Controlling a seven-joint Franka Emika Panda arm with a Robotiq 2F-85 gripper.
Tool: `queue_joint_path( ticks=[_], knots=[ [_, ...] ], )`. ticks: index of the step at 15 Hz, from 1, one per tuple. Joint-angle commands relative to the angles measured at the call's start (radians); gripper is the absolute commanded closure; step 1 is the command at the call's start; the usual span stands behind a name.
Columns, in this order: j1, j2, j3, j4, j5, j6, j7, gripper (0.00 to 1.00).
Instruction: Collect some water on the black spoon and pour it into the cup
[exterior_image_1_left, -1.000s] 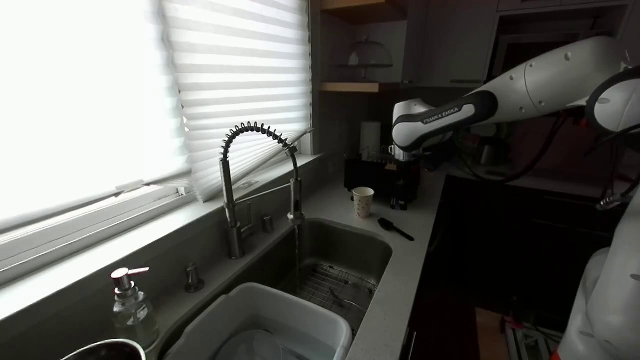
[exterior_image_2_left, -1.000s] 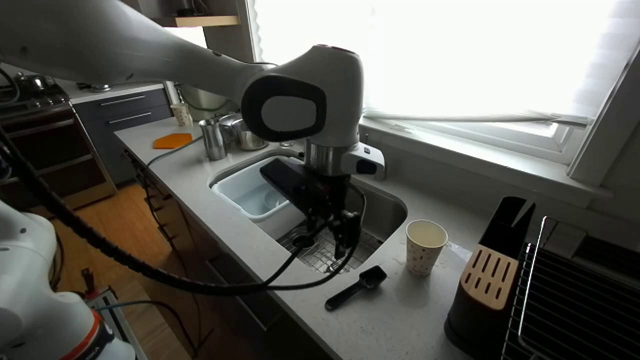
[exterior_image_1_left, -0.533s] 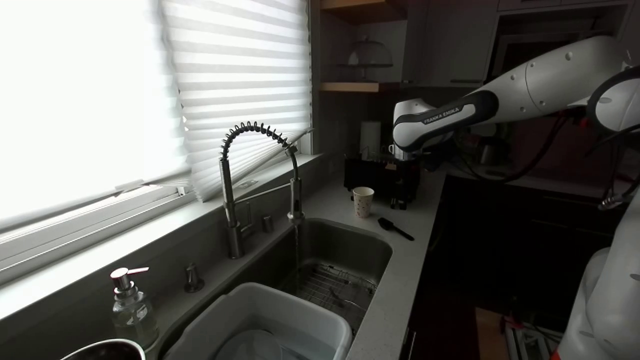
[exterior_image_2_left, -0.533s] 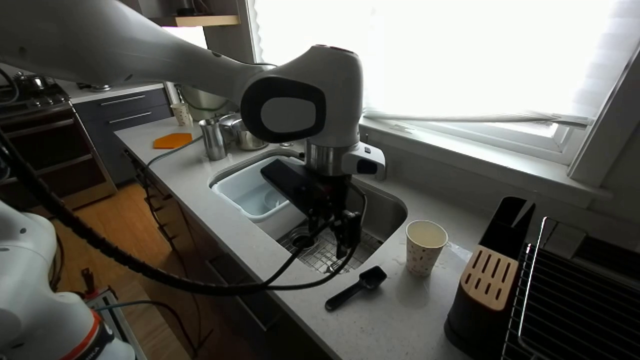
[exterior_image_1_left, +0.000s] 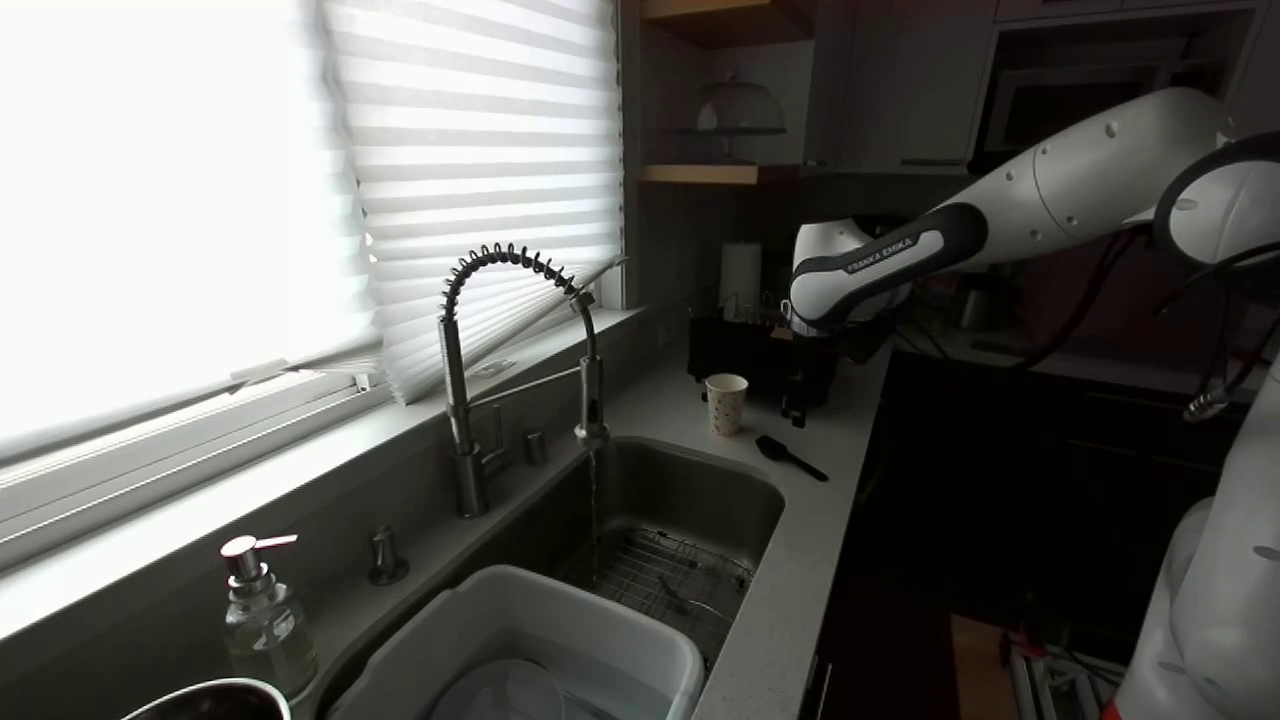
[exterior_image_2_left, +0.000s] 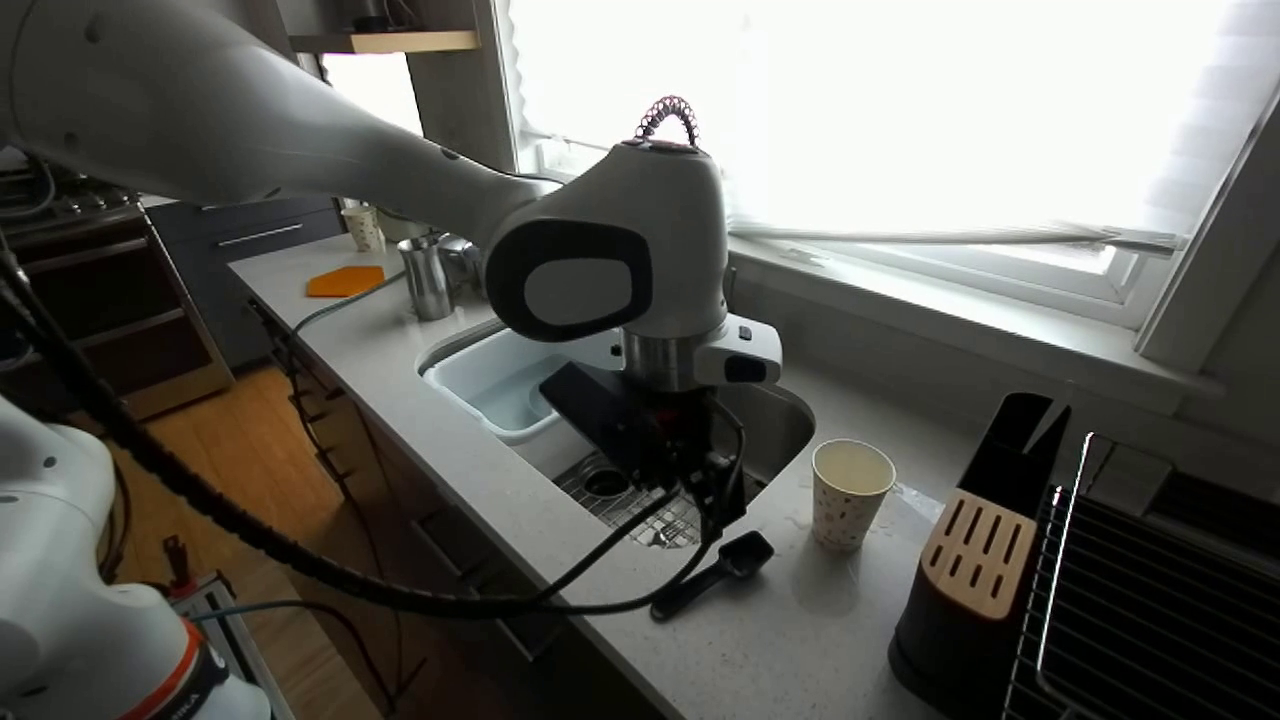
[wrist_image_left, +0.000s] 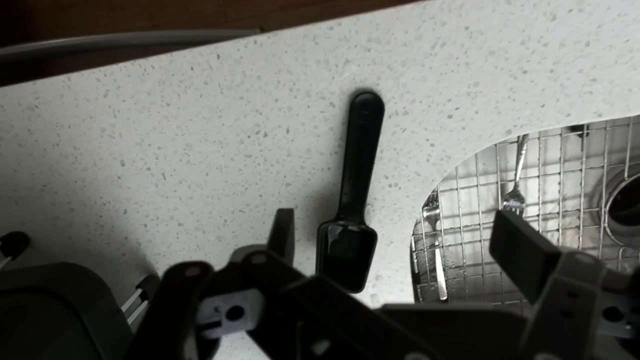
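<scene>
On the pale, speckled, stone-look worktop (wrist_image_left: 200, 150), beside the stainless-steel sink (exterior_image_1_left: 705, 485): a slim black spoon (wrist_image_left: 354, 200) with a squarish bowl, lying flat, handle towards the front edge, bowl towards a small, cream-white, spot-printed paper cup (exterior_image_2_left: 845, 505) that stands upright near it, not touching. Thin clear stream of water (exterior_image_1_left: 594, 500) falling into the sink from a tall, coil-necked, metal faucet (exterior_image_1_left: 457, 385). Step in hand, by my reading: taking up the spoon; scooping and pouring both to come. To do it well: little turn seems needed, since a squeeze would run nearly square across the handle. The aim looks too near the bowl and a shade too far towards the sink, so shift back along the handle and away from the sink until the handle sits midway, then go down gently and stop just short of the worktop. A grip well back should leave the bowl free for the stream; thin handle may twist if pinched off-centre. Two black, flat-faced fingers (wrist_image_left: 522, 255): spread wide, nothing held. In the wrist view the bowl shows between them, nearer one; the other shows against the sink. No contact seen with spoon or worktop; height above them hard to judge.
</scene>
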Motion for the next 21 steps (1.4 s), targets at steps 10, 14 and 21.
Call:
queue_joint_path(
  ticks=[10, 14, 21],
  knots=[
    [-0.031, 0.007, -0.028, -0.219, 0.153, 0.378, -0.027, 0.0],
    [-0.036, 0.016, -0.033, -0.237, 0.192, 0.395, -0.063, 0.0],
    [-0.06, 0.061, -0.046, -0.231, 0.184, 0.427, -0.077, 0.0]
  ],
)
